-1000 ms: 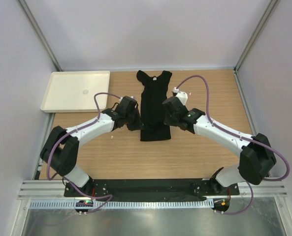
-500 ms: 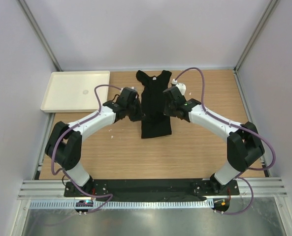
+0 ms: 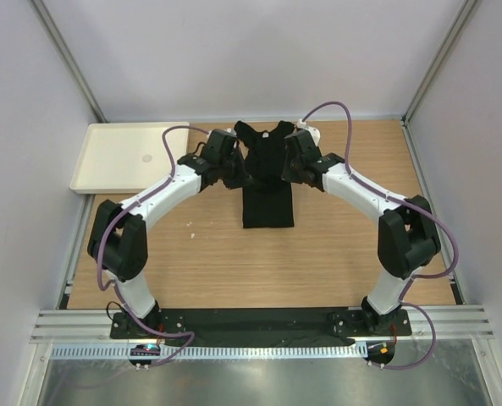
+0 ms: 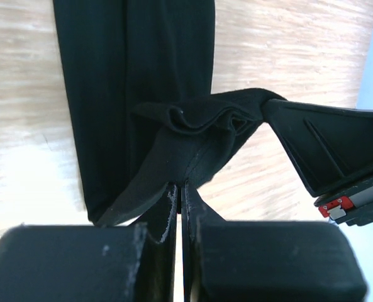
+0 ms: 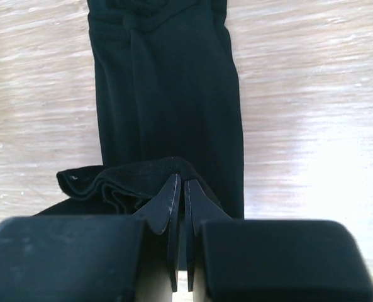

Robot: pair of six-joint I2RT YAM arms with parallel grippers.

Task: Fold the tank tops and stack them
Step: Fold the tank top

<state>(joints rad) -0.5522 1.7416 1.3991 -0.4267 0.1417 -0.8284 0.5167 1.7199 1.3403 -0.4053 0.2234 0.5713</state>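
**Garment.** The tank top (image 3: 267,211) is found toward 12 o'clock on the tabletop (image 3: 344,254) in the overhead view. It is laid out as a narrow lengthwise strip, with the straps and scooped neckline at the far end.

**Left arm.** The left end effector (image 3: 240,179) is positioned at the garment's 9 o'clock edge, about mid-length. In its wrist view the fingers are seen clenched together on a bunched fold of the black fabric. This fold is held raised above the flat layer beneath and runs across to the tip of the opposite end effector at 3 o'clock.

**Right arm.** The right end effector (image 3: 286,176) is positioned at the garment's 3 o'clock edge, level with the left one. In its wrist view it is seen pinched tight on the same gathered fabric, with the flat strip extending toward 12 o'clock.

**Other items.** A white tray (image 3: 107,165) is noted at 10 o'clock on the tabletop, apart from the garment.
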